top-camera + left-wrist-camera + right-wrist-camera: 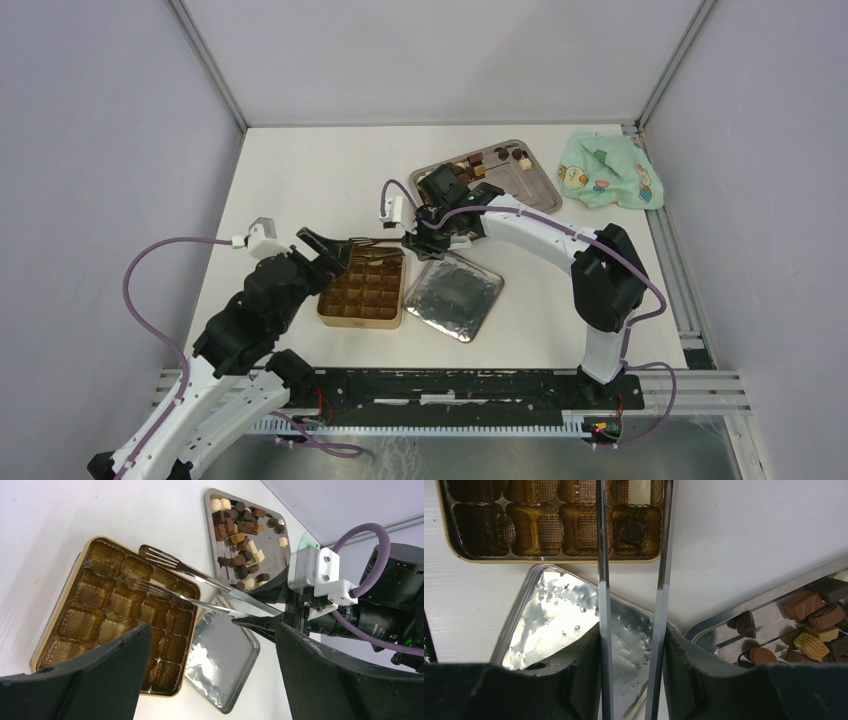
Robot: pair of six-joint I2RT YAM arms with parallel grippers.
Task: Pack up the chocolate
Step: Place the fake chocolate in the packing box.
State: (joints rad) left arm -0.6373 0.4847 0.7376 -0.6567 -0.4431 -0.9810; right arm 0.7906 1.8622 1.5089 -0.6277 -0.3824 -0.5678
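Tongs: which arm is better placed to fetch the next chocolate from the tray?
Right. The right end effector grips the tongs, tips over the tin, and the tray of chocolate lies on its side. The left end effector hangs open and empty by the tin.

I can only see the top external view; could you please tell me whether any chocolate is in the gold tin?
Observer: Yes, the right wrist view shows one dark piece lying in a cell of the gold tin.
Operator: Is anything being carried right now?
Observer: No; in the left wrist view the tongs have bare tips, apart over the tin.
Operator: And the other arm?
Observer: The left hand is wide open and empty.
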